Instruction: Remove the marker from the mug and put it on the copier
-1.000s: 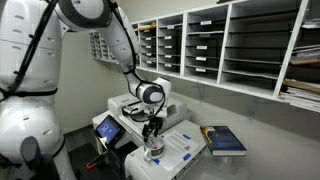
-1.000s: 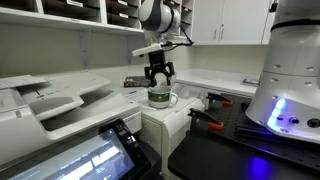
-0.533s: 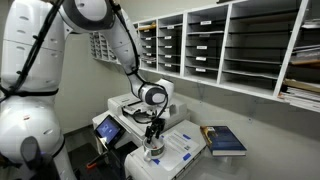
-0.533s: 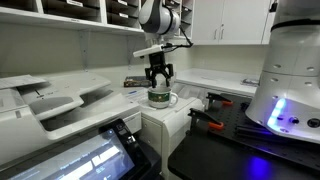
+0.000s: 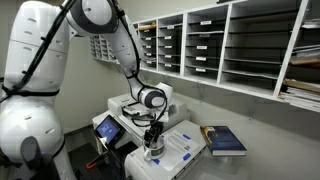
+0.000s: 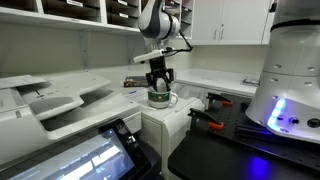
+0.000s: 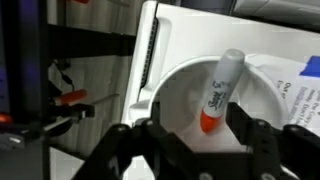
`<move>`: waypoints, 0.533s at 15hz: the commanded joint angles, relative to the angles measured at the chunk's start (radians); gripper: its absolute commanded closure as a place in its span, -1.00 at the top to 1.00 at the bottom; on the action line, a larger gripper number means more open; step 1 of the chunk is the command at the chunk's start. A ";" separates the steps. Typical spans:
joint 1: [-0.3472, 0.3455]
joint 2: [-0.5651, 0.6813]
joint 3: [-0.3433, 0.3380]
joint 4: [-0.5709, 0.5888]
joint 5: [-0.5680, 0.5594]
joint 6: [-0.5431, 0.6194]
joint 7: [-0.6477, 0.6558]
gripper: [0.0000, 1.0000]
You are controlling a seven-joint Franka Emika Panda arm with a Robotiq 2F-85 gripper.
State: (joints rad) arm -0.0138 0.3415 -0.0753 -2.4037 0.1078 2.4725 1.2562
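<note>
The mug [image 7: 172, 92] fills the wrist view from above. The marker [image 7: 221, 86] leans inside it, with a pale grey body and an orange-red end pointing down. My gripper [image 7: 194, 142] is open, with one dark finger on each side of the marker, and touches nothing. In both exterior views the gripper [image 5: 152, 134] [image 6: 159, 84] points down at a slight tilt, its fingertips at the rim of the wide white mug [image 5: 153, 152] [image 6: 160, 98]; the marker cannot be made out there. The white copier [image 5: 124, 108] [image 6: 48, 96] with its blue-lit touchscreen [image 5: 107, 127] [image 6: 92, 160] stands beside the mug's white stand.
A dark blue book [image 5: 225, 140] lies on the counter beyond the mug. Paper-sorting shelves [image 5: 220, 45] cover the wall. A red-handled tool [image 6: 205, 120] [image 7: 65, 100] lies on the dark surface next to the stand. The robot's white base [image 6: 290, 90] is close by.
My gripper has sunk slightly toward the mug, still open. The mug and the marker have not moved.
</note>
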 commanded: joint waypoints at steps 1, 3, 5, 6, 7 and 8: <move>0.029 0.019 -0.024 0.007 0.011 0.035 -0.019 0.42; 0.033 0.027 -0.022 0.006 0.012 0.046 -0.023 0.34; 0.042 0.036 -0.023 0.005 0.010 0.058 -0.021 0.14; 0.047 0.041 -0.024 0.006 0.008 0.061 -0.019 -0.01; 0.052 0.045 -0.026 0.007 0.005 0.064 -0.018 -0.13; 0.056 0.050 -0.029 0.008 0.003 0.067 -0.015 -0.30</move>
State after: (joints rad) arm 0.0125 0.3766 -0.0776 -2.4022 0.1074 2.5146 1.2562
